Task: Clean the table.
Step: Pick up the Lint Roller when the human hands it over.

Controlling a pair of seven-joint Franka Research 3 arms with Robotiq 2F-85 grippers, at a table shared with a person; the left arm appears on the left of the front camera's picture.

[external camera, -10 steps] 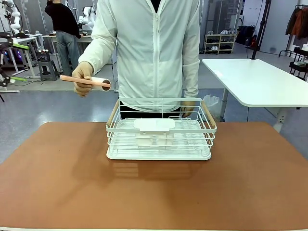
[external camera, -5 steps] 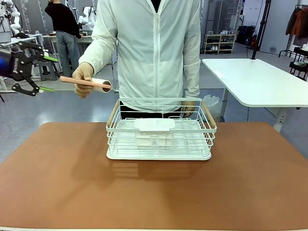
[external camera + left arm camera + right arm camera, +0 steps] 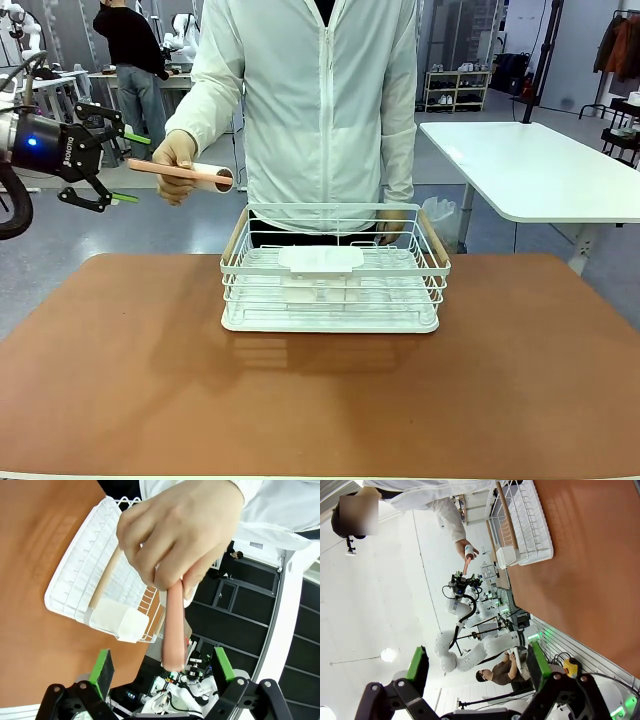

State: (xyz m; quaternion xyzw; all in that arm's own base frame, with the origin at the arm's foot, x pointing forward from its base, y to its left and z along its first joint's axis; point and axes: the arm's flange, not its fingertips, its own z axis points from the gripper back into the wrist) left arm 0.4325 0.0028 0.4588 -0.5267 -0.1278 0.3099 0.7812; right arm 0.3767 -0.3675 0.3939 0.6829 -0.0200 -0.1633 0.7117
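The desk spans the lower part of the front view, its terracotta top bare apart from a white wire rack standing at the middle of its far half. A white block lies inside the rack. The person's hand holds a lint roller level in the air, off the desk's far left corner, with the pink handle pointing towards the left end effector.

From the front, that end effector is released, with its green fingers spread above and below the handle's tip. The left wrist view settles what the front leaves doubtful: the handle's end lies between the two pads and touches neither. Most of the white roll is hidden there behind the hand.

The right wrist view shows the right end effector released too, with nothing between its fingers, looking along the desk's edge at the rack.

The person's other hand is partly hidden behind the rack's far wires, and whether it grips the rim cannot be told.
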